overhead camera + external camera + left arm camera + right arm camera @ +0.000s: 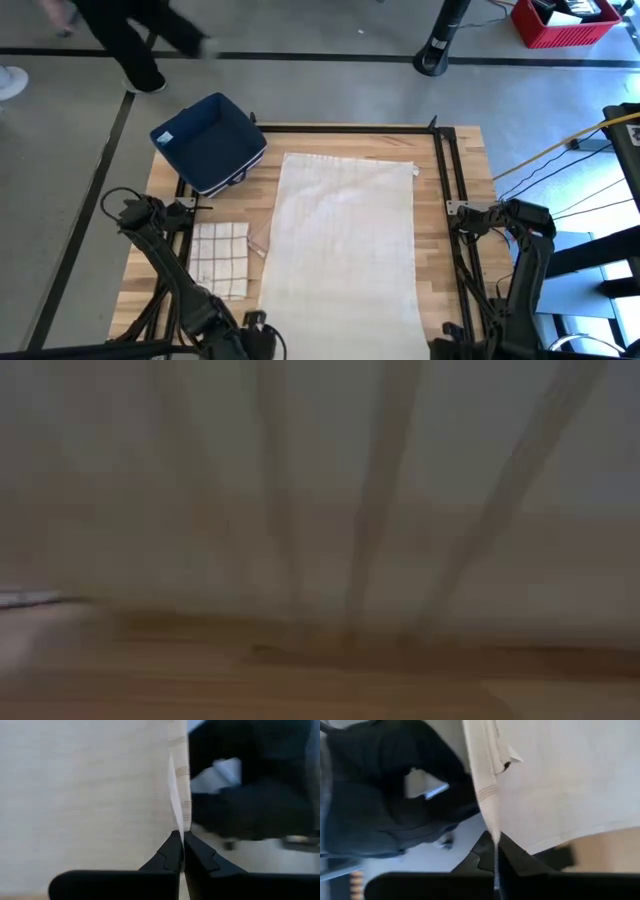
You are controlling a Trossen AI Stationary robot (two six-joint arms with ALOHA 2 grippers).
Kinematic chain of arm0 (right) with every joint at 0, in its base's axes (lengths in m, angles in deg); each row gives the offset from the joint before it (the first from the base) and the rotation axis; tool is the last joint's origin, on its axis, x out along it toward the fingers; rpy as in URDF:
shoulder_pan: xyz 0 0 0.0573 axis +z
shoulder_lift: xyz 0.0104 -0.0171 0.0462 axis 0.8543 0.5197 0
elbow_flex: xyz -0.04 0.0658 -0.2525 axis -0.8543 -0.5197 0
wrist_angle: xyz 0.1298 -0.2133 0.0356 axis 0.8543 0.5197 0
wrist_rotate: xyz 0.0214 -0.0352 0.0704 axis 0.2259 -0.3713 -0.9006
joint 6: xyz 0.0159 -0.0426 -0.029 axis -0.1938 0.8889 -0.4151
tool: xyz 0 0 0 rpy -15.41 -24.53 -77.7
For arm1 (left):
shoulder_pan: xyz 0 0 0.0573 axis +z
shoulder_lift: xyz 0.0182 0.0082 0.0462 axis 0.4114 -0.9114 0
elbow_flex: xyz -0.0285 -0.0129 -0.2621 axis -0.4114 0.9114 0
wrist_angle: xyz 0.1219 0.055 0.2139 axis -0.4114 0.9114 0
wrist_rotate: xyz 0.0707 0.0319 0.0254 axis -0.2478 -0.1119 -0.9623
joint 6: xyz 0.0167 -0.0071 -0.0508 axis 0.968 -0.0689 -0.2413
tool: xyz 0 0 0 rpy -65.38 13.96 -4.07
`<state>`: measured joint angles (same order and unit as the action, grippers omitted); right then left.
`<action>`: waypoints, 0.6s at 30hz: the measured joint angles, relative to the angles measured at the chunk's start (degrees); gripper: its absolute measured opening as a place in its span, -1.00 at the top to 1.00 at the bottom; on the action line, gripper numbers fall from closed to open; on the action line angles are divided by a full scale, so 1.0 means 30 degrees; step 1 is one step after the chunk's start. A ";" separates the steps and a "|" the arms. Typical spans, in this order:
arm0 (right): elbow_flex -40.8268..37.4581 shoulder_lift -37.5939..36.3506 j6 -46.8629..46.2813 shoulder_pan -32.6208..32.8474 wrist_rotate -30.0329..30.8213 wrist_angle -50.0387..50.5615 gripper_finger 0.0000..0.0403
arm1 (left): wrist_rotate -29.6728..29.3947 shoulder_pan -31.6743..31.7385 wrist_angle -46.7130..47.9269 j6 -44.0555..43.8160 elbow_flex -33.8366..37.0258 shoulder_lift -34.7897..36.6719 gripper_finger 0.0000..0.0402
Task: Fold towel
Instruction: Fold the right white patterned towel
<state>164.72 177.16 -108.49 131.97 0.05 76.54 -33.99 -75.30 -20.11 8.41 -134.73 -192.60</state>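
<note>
A large white towel (345,240) stretches over the wooden table (465,180) from far to near. Its far end lies flat on the wood and its near end is raised. In the low view the towel (320,480) fills the picture as a hanging sheet with slanting creases. My left gripper (258,325) is shut on the towel's near left corner. My right gripper (450,332) is shut on the near right corner. Both sit at the table's near edge. My left gripper (181,834) pinches the towel's hemmed near edge (182,817) at the near left corner between its two fingers. The fingers slant down from the near side. The cloth rises clear of the table here. I cannot tell whether it holds one layer or several. My right gripper (496,839) pinches the towel's striped hem (490,815) at the near right corner between its two fingers. The fingers slant down from the near side. The edge is bunched into a narrow fold at the fingers. The cloth runs away from them, lifted off the wood.
A blue bin (210,142) stands at the far left corner. A folded checked cloth (220,258) lies on the table to the left of the towel. Black frame rails (447,165) run along the table's far and right sides. A person's legs (130,40) pass beyond the far edge.
</note>
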 joint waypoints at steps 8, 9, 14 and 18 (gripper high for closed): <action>0.1415 -0.0335 0.0428 0.0207 0.1817 0.1201 1.00 | 0.1051 0.0021 -0.1861 0.0601 -0.0022 0.0931 1.00; 0.1603 -0.0327 0.0906 0.0146 0.2232 0.2063 0.99 | 0.0727 0.0096 -0.1346 0.0868 -0.0022 0.1067 1.00; 0.1770 -0.0299 0.1308 -0.0538 0.5552 0.7075 0.96 | -0.2452 0.0896 0.2254 0.2783 -0.0015 0.1735 1.00; 0.1387 -0.0299 -0.0638 -0.1449 0.8647 1.1647 0.97 | -0.6066 0.2009 0.6214 0.4093 -0.0028 0.1960 1.00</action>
<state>168.88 176.26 -110.40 127.63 25.99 111.48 -52.18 -69.27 -1.47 20.69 -134.81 -186.72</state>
